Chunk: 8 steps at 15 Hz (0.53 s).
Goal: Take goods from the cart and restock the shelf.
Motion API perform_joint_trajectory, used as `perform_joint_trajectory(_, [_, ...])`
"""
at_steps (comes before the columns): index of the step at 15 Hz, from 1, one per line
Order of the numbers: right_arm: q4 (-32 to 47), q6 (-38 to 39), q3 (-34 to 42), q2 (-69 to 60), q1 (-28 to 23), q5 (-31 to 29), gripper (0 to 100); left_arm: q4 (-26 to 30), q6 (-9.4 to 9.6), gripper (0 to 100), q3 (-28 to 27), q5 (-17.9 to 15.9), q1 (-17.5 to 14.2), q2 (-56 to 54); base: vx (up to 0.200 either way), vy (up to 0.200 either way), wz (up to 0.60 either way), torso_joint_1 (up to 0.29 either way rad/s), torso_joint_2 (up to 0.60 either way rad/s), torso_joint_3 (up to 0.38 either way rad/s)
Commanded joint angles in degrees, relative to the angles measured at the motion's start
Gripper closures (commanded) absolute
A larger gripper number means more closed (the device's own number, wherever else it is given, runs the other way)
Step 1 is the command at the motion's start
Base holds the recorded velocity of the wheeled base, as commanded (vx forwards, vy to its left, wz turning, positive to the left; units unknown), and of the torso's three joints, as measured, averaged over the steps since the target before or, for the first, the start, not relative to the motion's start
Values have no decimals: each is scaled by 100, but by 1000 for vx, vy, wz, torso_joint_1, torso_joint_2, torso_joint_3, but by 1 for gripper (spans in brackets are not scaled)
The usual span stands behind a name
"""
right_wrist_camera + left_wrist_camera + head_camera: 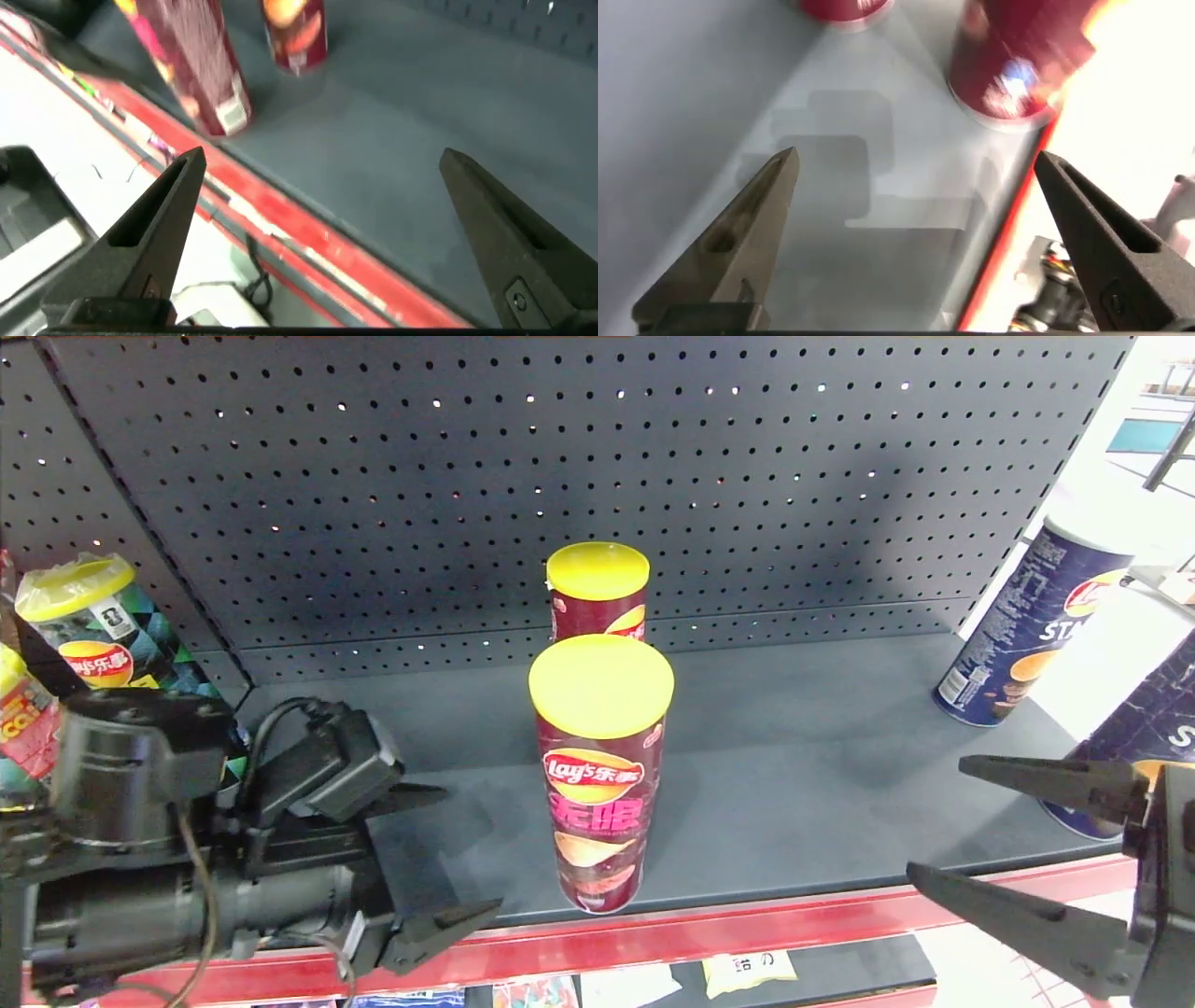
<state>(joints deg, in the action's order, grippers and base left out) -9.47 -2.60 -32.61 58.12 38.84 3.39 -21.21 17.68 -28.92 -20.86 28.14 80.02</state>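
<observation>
Head view: your left gripper (467, 849) and right gripper (936, 819) both gape wide, empty. The front can (600, 770) stands upright at the shelf (822, 756) lip between them, nearer the left.
Left wrist: front can (1004, 65) ahead, offset.
Right wrist: front can (201, 65) farther off.

This is a shop. A dark grey shelf (794, 756) has a back wall (560, 476) full of little holes. A red strip (747, 919) runs along its front edge, with packaged goods on a lower shelf under it. Tall chip cans stand on the shelf: red cans (597, 775) in the middle, blue cans (1018, 635) at the right edge.
</observation>
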Motion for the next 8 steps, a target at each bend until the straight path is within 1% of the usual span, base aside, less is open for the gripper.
perform_joint_trajectory(1, [279, -13, 413, -662, 1, -22, 0, 961, -476, 0, 422, 310, -115, -2060, 0, 0, 0, 0, 0, 0])
perform_joint_trajectory(2, [859, -13, 422, -1075, 1, -146, 0, 1515, -669, 0, 378, 513, -115, -2641, 0, 0, 0, 0, 0, 0])
perform_joint_trajectory(3, [1510, -13, 343, -1523, 1, -295, 0, 2095, -748, 0, 316, 785, -115, -3203, 0, 0, 0, 0, 0, 0])
perform_joint_trajectory(4, [2099, -4, 176, -1989, -8, -480, 0, 2728, -783, 0, 202, 1093, -115, -3810, 0, 0, 0, 0, 0, 0])
perform_joint_trajectory(5, [2600, 5, 35, -2350, -34, -708, 0, 3264, -950, 0, 88, 1418, -151, -4302, 0, 0, 0, 0, 0, 0])
perform_joint_trajectory(6, [3004, 22, -52, -2666, -149, -945, 0, 3738, -1223, 0, -62, 1831, -274, -4750, 0, 0, 0, 0, 0, 0])
perform_joint_trajectory(7, [3101, 22, -61, -2754, -201, -998, 0, 3844, -1293, 0, -88, 1936, -317, -4847, 0, 0, 0, 0, 0, 0])
perform_joint_trajectory(8, [3505, 31, -70, -3211, -702, -1086, 0, 4398, -1662, 0, -255, 2402, -713, -5339, 0, 0, 0, 0, 0, 0])
